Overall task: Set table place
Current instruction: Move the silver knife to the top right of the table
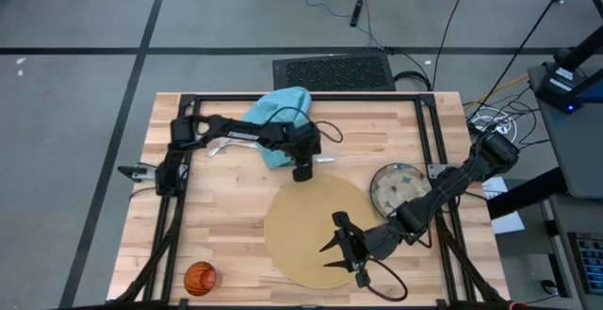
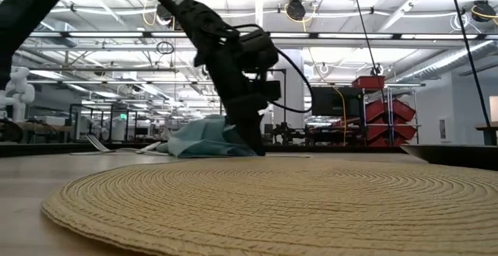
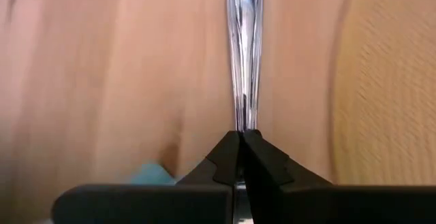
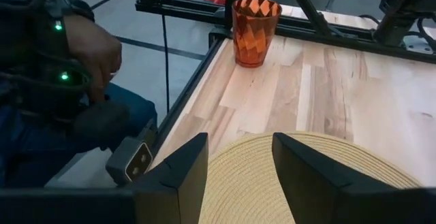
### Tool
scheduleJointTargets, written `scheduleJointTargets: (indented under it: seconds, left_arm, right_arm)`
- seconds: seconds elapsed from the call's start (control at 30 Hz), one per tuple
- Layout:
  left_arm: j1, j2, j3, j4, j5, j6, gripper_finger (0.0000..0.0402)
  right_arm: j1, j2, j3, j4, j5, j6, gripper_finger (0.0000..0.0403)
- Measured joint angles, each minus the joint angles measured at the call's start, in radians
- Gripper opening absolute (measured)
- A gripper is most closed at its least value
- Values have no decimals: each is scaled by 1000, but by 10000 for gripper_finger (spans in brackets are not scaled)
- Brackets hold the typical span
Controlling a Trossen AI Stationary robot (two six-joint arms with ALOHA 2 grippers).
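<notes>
The round dish [image 1: 397,187] sits on the table [image 1: 217,220] well behind the right hand [image 1: 341,247], beside that arm's forearm; something pale shows there, but whether it is the dish itself or something in it cannot be made out. The orange cup [image 4: 255,30] stands upright ahead of the right hand, near the table's corner, faceted and see-through, with nothing visible in it.

The right hand hovers over the edge of the round tan mat [image 1: 311,230], its fingers [image 4: 178,176] partly open and holding nothing. The mat is a flat woven disc of coiled straw rings.

The left hand [image 3: 242,141] is down at the table just past the mat's far edge, its fingers pinched tight on the handle end of a shiny silver utensil [image 3: 245,54], which lies on the wood stretching straight away from the fingertips; which piece of cutlery it is cannot be told. Just behind this hand lies the teal napkin [image 1: 280,120], crumpled in a heap. A person's hand [image 4: 92,47] shows beyond the table edge, near the right hand.
</notes>
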Motion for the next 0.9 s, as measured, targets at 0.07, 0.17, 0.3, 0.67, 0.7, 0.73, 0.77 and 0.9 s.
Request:
scheduleJointTargets:
  seconds: [0.07, 0.17, 0.3, 0.67, 0.7, 0.73, 0.77, 0.9]
  left_arm:
    - [13, 19, 50, -28, 6, 18, 1]
    - [28, 51, 134, -54, 34, 43, 1]
    - [32, 77, 209, -47, 57, 52, 1]
    - [51, -98, 282, -302, -126, 124, 2]
    - [54, -135, 282, -333, -137, 123, 2]
    - [54, -172, 282, -374, -152, 123, 2]
    - [54, -212, 282, -391, -171, 123, 2]
    - [27, -396, 283, -506, -282, 115, 2]
  right_arm:
    - [3, -9, 0, -10, 12, 9, 155]
    - [7, -14, 0, -9, 29, 16, 155]
    - [7, -15, 0, -12, 53, 11, 155]
    - [-47, -36, -5, -389, 220, 158, 155]
    - [-63, -38, -7, -405, 220, 158, 155]
    - [-83, -39, -8, -419, 220, 156, 155]
    - [-109, -40, -10, -434, 218, 152, 155]
    - [-250, -40, -16, -502, 178, 93, 155]
